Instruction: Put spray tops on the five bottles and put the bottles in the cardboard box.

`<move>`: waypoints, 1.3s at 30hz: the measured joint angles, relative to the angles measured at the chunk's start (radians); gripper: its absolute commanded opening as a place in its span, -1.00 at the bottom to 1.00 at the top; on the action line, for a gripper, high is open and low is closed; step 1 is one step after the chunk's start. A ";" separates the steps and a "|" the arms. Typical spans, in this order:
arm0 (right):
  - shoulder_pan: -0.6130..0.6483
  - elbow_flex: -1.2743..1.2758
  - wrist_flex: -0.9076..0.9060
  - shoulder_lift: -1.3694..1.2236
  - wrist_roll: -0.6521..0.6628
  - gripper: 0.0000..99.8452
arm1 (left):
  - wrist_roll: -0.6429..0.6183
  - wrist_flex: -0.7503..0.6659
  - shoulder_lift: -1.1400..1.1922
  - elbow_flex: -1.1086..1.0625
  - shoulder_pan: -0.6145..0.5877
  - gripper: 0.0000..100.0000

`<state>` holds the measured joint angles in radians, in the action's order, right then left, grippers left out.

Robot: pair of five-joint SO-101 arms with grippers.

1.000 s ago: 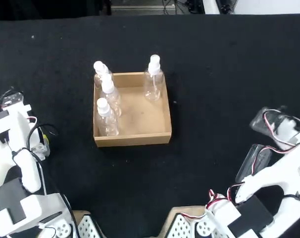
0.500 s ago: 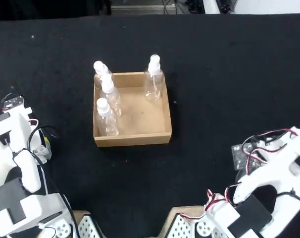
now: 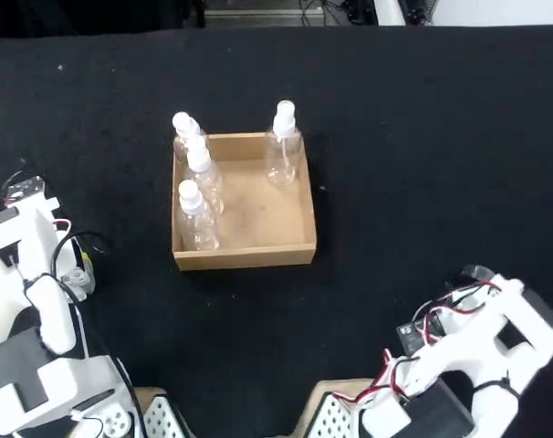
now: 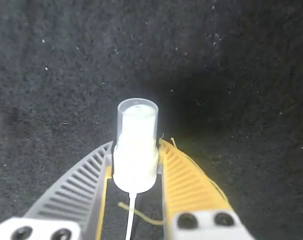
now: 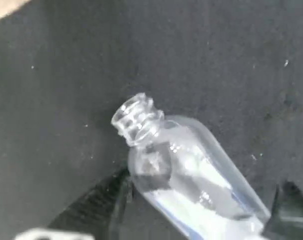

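Observation:
The cardboard box (image 3: 258, 214) stands mid-table. Several clear bottles with white spray tops stand in it: three along its left wall (image 3: 202, 175) and one at the far right corner (image 3: 284, 148). My left gripper (image 4: 135, 156) is shut on a white spray top (image 4: 136, 142) with a clear cap, its thin tube hanging down. That gripper sits at the table's left edge (image 3: 21, 190). My right gripper (image 5: 201, 197) is open around an uncapped clear bottle (image 5: 191, 170), lying tilted on the black cloth. In the high view it is at the near right (image 3: 475, 276).
Black cloth (image 3: 395, 137) covers the whole table. Both arm bases (image 3: 258, 415) stand at the near edge, with open cloth between them and the box. Cables and equipment lie beyond the far edge (image 3: 349, 11).
The right arm has swung back from the right edge toward the near edge. The left arm shifted only slightly. The box and its bottles stayed put.

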<state>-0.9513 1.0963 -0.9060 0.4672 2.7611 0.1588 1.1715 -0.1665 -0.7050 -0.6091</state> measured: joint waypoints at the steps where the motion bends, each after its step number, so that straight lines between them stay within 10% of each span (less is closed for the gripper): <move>1: 0.000 0.006 0.012 0.006 0.000 -0.23 | 0.000 0.000 0.000 0.000 0.000 -0.93; 11: 0.031 0.063 0.083 0.035 -0.273 -0.77 | 0.000 -0.002 0.000 0.000 0.000 -0.93; 23: 0.201 0.028 0.091 0.018 -1.471 -0.76 | 0.000 0.000 0.000 0.000 0.000 -0.93; 39: 0.226 -0.172 -0.344 0.017 -1.557 -0.19 | -0.002 0.000 0.000 0.000 0.000 -0.93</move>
<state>-0.7258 0.9244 -1.2497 0.4841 1.2037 0.1573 1.1715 -0.1665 -0.7050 -0.6091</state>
